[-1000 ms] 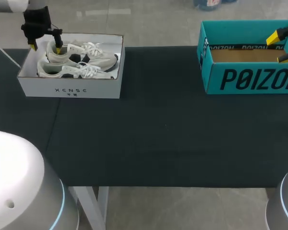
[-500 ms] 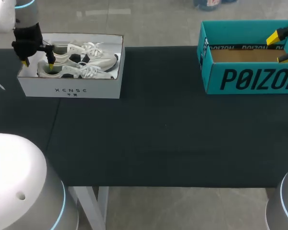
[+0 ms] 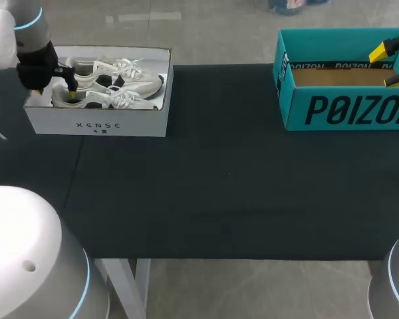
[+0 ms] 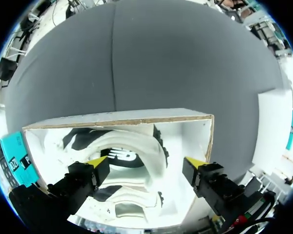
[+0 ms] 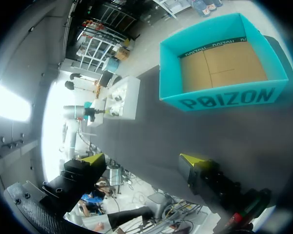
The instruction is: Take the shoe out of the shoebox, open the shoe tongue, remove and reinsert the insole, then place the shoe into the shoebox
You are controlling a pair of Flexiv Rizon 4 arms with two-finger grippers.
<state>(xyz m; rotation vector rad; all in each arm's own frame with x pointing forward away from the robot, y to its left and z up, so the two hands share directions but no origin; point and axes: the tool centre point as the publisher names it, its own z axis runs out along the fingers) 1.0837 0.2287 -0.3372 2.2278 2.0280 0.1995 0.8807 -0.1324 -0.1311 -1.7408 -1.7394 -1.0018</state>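
Note:
A white shoebox at the table's far left holds two white sneakers with dark heel patches. My left gripper stands open, low over the heel end of the near shoe. In the left wrist view the gripper straddles that shoe's heel: one fingertip is over the shoe's opening, the other is close to the box's end wall. Nothing is gripped. My right gripper hangs open over the teal box at the far right, and nothing is between its fingers.
The teal box has a bare brown cardboard floor. A dark cloth covers the table between the two boxes. The far shoe lies beside the near one in the white box.
My left gripper has moved from the far shoe's heel toward the near side and lower, to the near shoe's heel. It stayed open. The right arm has not moved.

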